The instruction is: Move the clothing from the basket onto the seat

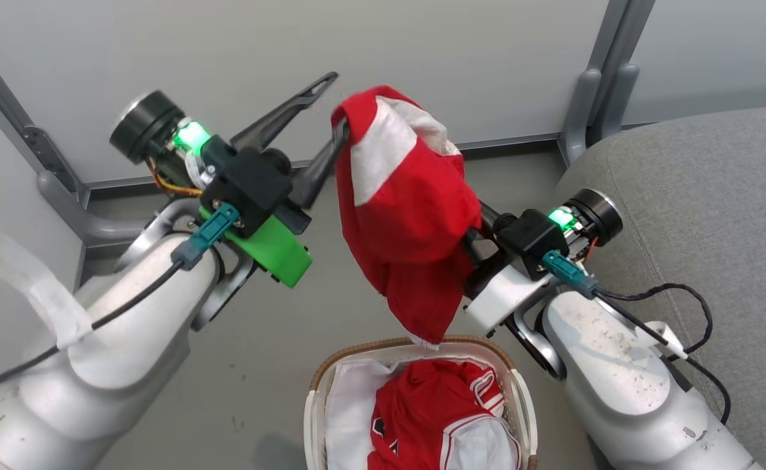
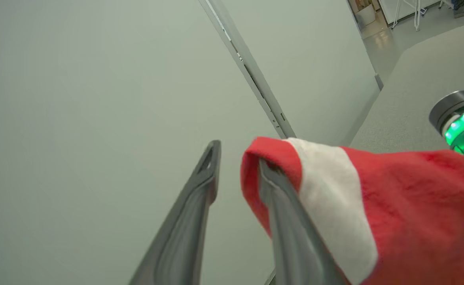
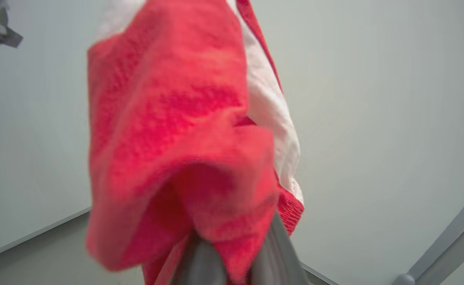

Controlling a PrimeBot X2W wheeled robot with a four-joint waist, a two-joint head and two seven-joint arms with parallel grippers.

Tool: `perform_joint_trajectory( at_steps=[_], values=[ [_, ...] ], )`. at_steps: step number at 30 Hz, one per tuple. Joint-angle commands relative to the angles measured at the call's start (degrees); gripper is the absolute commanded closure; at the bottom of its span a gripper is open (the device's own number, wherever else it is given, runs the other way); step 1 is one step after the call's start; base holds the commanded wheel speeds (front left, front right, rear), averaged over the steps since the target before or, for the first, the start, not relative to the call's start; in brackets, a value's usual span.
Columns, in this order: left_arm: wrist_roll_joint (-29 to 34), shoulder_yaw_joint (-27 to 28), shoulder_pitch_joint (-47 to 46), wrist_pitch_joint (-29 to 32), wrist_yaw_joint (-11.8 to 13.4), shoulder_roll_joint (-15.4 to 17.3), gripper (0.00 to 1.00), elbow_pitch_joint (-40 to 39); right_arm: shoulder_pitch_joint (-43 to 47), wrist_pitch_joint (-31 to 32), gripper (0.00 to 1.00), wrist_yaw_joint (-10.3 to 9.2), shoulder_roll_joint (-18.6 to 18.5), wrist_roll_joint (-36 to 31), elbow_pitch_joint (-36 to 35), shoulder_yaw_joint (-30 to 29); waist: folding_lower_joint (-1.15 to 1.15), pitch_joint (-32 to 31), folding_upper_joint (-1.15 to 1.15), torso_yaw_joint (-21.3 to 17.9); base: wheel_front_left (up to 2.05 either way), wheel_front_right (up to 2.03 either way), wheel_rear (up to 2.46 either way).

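Right pincer (image 3: 235,255) on clothing (image 1: 409,215), lengthwise horizontal

No legible text, labels, numbers anywhere

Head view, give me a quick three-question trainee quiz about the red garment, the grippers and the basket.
1. True or false: the lifted red garment already rests on the grey seat cushion.
2. The left gripper has its jaws: A open; B shut on the basket rim; C shut on a cable.
3. What lies in the laundry basket?
Key: 1 false, it hangs in the air, held by the shut right gripper. 2 A. 3 A second red-and-white garment on a white liner.
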Motion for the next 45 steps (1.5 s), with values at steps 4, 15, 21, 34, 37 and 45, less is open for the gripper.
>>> perform_joint_trajectory(
  at_steps=[4, 15, 21, 34, 37, 45],
  values=[
    [-4.37, 2.00, 7.48, -2.39, 1.93, -1.50, 0.00, 0.94, 1.69, -0.12, 1.00, -0.04, 0.25, 0.27, -1.16, -3.45, 0.00, -0.24, 0.66, -0.06, 0.00, 0.00, 0.00],
    [-6.44, 6.12, 23.68, -3.32, 2.04, -5.67, 0.00, 1.37, 4.37, -0.13, 1.00, -0.04, -0.30, -1.28, -2.66, -9.17, 0.00, -0.78, 0.66, 0.27, 0.00, 0.00, 0.00],
    [-4.61, 8.94, 30.14, -3.26, -0.11, -8.34, 0.00, 2.27, 6.03, -0.13, 1.00, -0.04, -0.70, -1.70, -3.04, -11.00, 0.00, -0.79, 0.66, 0.21, 0.00, 0.00, 0.00],
    [-0.38, 14.35, 35.34, -3.28, -3.34, -13.53, 0.00, 4.06, 7.64, -0.12, 1.00, -0.04, -1.29, -3.03, -3.78, -14.58, 0.00, 0.73, 0.66, -1.13, 0.00, 0.00, 0.00],
    [0.57, 15.27, 35.74, -3.28, -3.74, -14.22, 0.00, 4.10, 8.01, -0.13, 1.00, -0.04, -1.07, -3.32, -4.12, -15.70, 0.00, 1.42, 0.66, -2.15, 0.00, 0.00, 0.00],
    [2.74, 16.83, 34.03, -3.27, -4.38, -14.62, 0.00, 3.41, 7.05, -0.12, 1.00, -0.05, -0.27, -3.99, -5.67, -17.35, 0.00, 5.74, 0.66, -9.31, 0.00, 0.00, 0.00]
  ],
)
